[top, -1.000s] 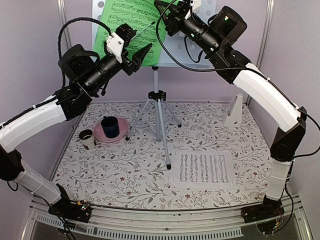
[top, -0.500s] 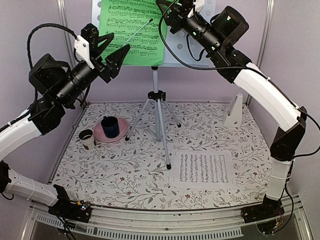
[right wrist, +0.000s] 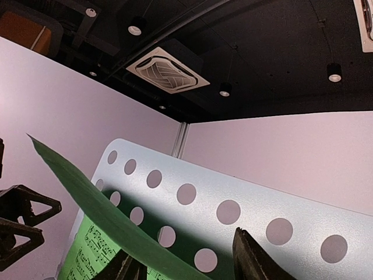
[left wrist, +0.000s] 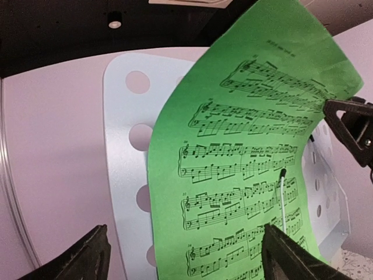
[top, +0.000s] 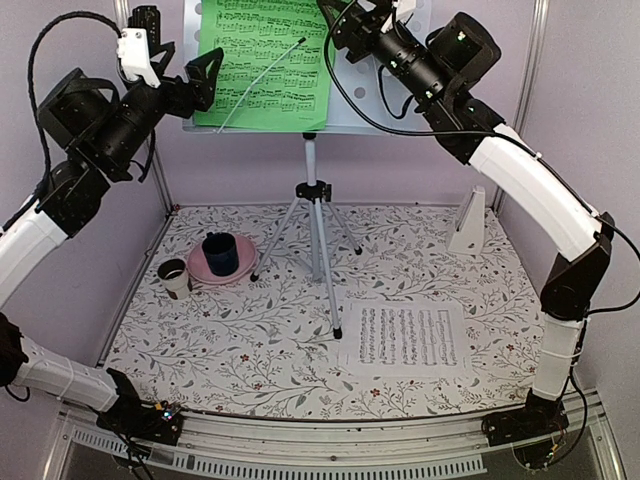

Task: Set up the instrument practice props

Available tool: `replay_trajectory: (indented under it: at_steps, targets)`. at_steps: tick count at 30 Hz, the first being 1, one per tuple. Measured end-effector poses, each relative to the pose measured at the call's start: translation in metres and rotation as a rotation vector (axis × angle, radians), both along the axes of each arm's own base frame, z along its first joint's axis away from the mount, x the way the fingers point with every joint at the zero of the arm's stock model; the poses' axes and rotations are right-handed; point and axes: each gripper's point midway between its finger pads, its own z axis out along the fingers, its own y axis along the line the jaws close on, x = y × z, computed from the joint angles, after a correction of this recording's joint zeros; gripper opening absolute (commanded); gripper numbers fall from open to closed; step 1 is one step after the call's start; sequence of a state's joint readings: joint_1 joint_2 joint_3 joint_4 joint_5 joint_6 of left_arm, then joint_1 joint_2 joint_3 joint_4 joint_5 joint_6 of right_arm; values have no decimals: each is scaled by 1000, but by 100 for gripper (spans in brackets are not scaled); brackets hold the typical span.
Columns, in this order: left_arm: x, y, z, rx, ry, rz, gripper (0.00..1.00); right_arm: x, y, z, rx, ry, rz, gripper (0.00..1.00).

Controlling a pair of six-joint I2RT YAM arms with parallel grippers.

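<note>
The green sheet (top: pixel 265 60) leans on the hole-punched desk (top: pixel 355 105) of the pale grey tripod music stand (top: pixel 315 230). A thin white wire (top: pixel 262 85) lies across it. My left gripper (top: pixel 183 48) is open and empty, just left of the sheet's edge; its wrist view shows the sheet (left wrist: pixel 245 146) and desk (left wrist: pixel 125 146) ahead between wide jaws (left wrist: pixel 186 262). My right gripper (top: pixel 330 18) is open at the sheet's top right corner; the curled green edge (right wrist: pixel 87 192) crosses its left finger (right wrist: pixel 119 271). The white sheet (top: pixel 405 337) lies flat at front right. The white metronome (top: pixel 468 220) stands back right.
A dark blue cup (top: pixel 221 253) stands on a pink plate (top: pixel 198 270) at the left, with a small white cup (top: pixel 173 276) beside it. The stand's legs spread over the middle of the floral mat. Pale booth walls close in on three sides.
My left arm has swung up and to the left, away from the green sheet. The sheet now hangs straighter on the desk. My right gripper has barely moved.
</note>
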State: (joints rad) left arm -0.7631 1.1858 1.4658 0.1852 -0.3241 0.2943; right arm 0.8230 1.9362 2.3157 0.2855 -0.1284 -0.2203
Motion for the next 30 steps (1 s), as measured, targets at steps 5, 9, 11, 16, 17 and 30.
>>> replay_trajectory:
  at_steps: [5, 9, 11, 16, 17, 30]
  targets:
    - [25, 3, 3, -12, 57, 42, 92, 7, -7, 1, 7, 3, -17, 51]
    - [43, 9, 6, -21, 85, 70, 89, 10, -11, 2, 17, 3, -22, 51]
    - [51, 12, 8, -24, 93, 79, 83, 11, -11, 2, 19, 4, -22, 52]
    - [68, 11, 10, -27, 102, 68, 60, 15, -9, -2, 19, 8, -22, 54]
    - [70, 9, 10, -27, 104, 60, 54, 16, -8, -2, 18, 10, -22, 54]
    - [63, 11, 18, -80, 87, -8, 50, 22, -13, -3, 18, 10, -37, 55]
